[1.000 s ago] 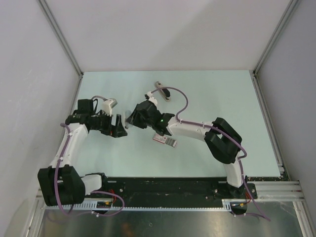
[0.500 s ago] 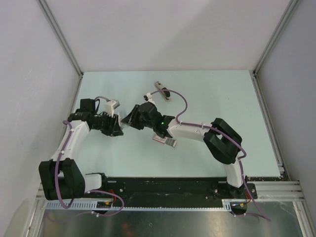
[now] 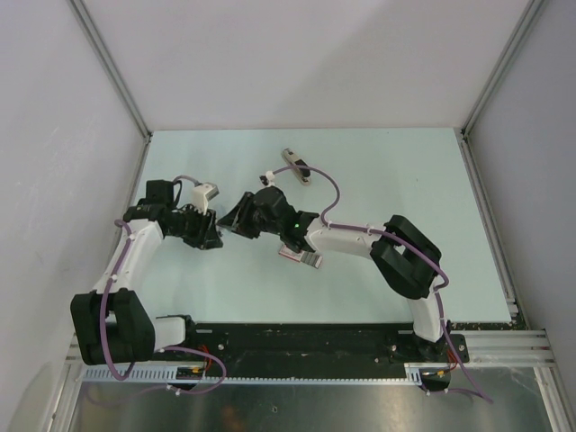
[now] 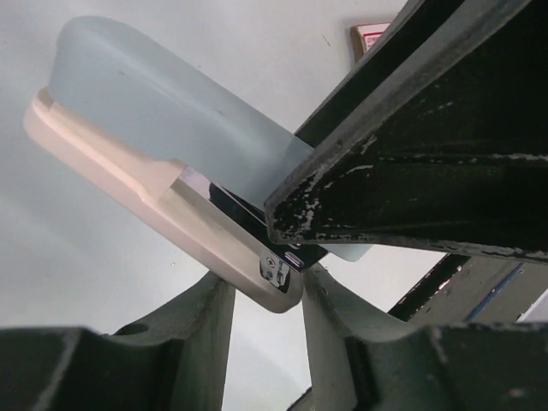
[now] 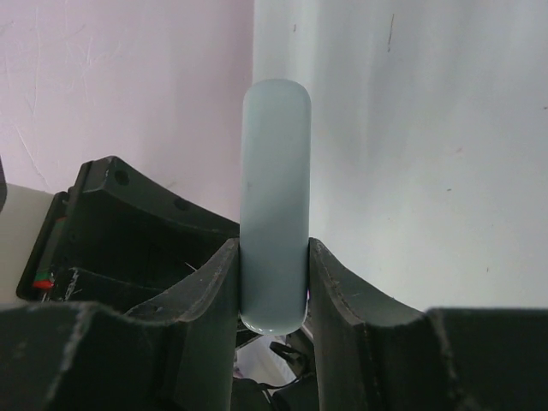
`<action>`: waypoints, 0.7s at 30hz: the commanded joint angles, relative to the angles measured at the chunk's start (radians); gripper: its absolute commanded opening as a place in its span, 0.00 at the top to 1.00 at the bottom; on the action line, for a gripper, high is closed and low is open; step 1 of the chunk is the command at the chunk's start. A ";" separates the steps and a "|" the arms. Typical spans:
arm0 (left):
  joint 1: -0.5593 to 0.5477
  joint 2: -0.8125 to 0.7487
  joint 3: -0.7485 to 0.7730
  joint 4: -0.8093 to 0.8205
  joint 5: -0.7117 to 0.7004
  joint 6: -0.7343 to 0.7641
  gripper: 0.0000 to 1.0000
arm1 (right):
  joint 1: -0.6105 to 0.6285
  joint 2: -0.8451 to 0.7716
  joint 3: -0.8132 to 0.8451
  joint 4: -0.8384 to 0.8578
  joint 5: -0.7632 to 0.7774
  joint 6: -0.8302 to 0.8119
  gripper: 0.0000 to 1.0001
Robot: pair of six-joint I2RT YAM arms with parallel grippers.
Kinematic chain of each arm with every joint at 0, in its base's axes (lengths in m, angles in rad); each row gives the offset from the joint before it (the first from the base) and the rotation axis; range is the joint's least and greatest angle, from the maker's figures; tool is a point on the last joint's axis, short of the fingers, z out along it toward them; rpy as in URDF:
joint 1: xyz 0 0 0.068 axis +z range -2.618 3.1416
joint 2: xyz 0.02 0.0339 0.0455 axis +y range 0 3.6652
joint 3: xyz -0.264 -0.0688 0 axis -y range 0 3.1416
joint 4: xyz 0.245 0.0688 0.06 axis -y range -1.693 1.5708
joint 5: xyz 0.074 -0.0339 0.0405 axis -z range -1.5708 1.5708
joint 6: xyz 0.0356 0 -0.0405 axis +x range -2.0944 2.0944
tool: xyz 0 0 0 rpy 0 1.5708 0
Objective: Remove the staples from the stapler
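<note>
While left fingers [image 4: 205,334], right fingers [image 5: 218,300] clamp stapler [image 4: 154,111], table edges [image 3: 306,131] apart.

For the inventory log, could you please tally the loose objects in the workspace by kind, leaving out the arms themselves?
stapler (pale blue top, cream base): 1
pink-and-white box: 1
slim tan-and-black tool: 1
Total: 3
</note>
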State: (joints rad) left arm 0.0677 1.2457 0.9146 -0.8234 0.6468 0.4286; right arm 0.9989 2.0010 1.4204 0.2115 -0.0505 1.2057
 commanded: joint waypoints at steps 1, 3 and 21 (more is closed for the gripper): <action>-0.003 0.000 0.038 0.014 0.020 0.096 0.64 | 0.013 -0.050 0.001 0.085 -0.047 0.032 1.00; -0.002 -0.009 0.040 0.016 0.015 0.103 0.78 | 0.012 -0.055 -0.006 0.068 -0.047 0.025 1.00; 0.042 -0.096 -0.010 0.018 -0.061 0.233 1.00 | -0.009 -0.068 -0.083 0.051 -0.125 -0.072 1.00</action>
State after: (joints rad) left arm 0.0864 1.1793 0.9104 -0.8173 0.5556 0.5369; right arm 1.0019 1.9762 1.3537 0.2913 -0.1463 1.2030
